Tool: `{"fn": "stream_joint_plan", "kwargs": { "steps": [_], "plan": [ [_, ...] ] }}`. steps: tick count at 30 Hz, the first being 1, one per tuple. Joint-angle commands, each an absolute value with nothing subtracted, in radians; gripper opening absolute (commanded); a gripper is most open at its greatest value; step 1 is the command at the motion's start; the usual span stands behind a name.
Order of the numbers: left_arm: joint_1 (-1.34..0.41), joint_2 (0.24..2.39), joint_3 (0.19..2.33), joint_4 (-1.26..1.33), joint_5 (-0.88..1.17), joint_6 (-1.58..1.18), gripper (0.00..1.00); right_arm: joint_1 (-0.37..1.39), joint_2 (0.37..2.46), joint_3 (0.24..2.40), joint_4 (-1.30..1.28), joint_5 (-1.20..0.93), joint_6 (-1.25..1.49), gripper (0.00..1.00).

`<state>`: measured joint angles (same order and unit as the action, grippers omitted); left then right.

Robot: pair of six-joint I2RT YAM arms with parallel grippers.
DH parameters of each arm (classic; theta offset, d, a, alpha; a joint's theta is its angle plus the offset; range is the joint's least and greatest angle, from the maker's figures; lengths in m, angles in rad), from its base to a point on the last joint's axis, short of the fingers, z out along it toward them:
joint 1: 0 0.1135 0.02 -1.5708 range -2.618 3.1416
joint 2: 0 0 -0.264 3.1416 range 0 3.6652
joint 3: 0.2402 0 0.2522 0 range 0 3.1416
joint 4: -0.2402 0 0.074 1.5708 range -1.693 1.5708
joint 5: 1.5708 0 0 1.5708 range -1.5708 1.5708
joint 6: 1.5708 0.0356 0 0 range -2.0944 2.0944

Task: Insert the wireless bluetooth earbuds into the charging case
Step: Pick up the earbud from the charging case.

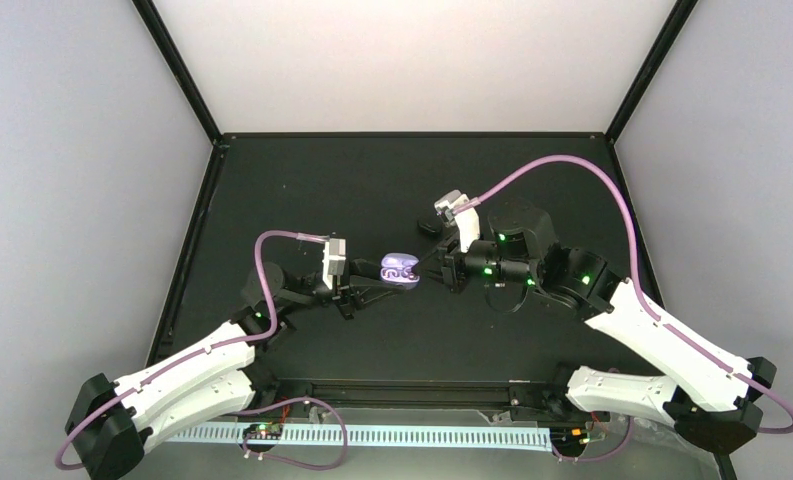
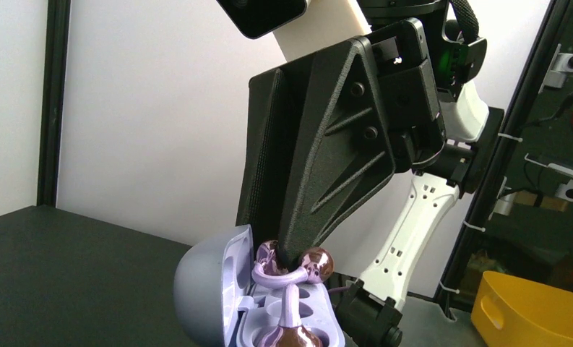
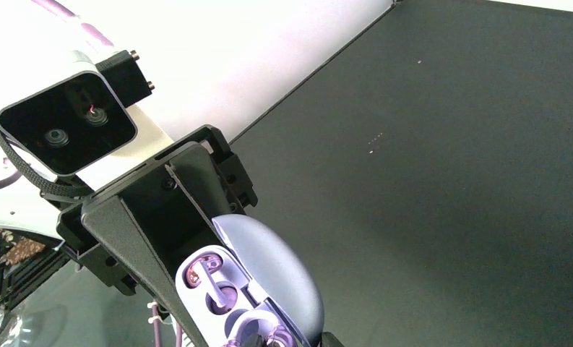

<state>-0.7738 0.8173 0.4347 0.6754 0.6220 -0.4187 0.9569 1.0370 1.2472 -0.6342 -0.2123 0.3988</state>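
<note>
Nearest the arms' bases, the left jaws sit at 9 o'clock of the charging case (image 1: 399,270). They are clamped on its body and hold it at the middle of the counter (image 1: 372,190) with the lid tipped open. In the left wrist view one earbud (image 2: 289,319) lies along its well in the tray. The second earbud (image 2: 292,273) sits higher, apparently across the rim of its well and not down in it. The tip of the right jaws is directly on top of this bud. Those jaws stand at 3 o'clock of the case, and I cannot tell whether they are apart or pinching the bud. The main risk I see is that so small a bud, pressed off-centre, tips or pops out of the tray and rolls away across the counter toward 12 o'clock. A sideways push could also twist the case in the left jaws or knock the lid shut on the bud.
</note>
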Motion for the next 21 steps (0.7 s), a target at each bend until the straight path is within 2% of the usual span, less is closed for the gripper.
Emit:
{"fn": "stream_joint_plan", "kwargs": {
  "steps": [1, 21],
  "plan": [
    [-0.778, 0.803, 0.451, 0.676, 0.599, -0.397, 0.02, 0.953, 1.038, 1.264, -0.634, -0.243, 0.399, 0.19],
    [-0.778, 0.793, 0.461, 0.669, 0.496, -0.368, 0.01, 0.952, 0.967, 1.248, -0.556, -0.193, 0.436, 0.05]
  ]
}}
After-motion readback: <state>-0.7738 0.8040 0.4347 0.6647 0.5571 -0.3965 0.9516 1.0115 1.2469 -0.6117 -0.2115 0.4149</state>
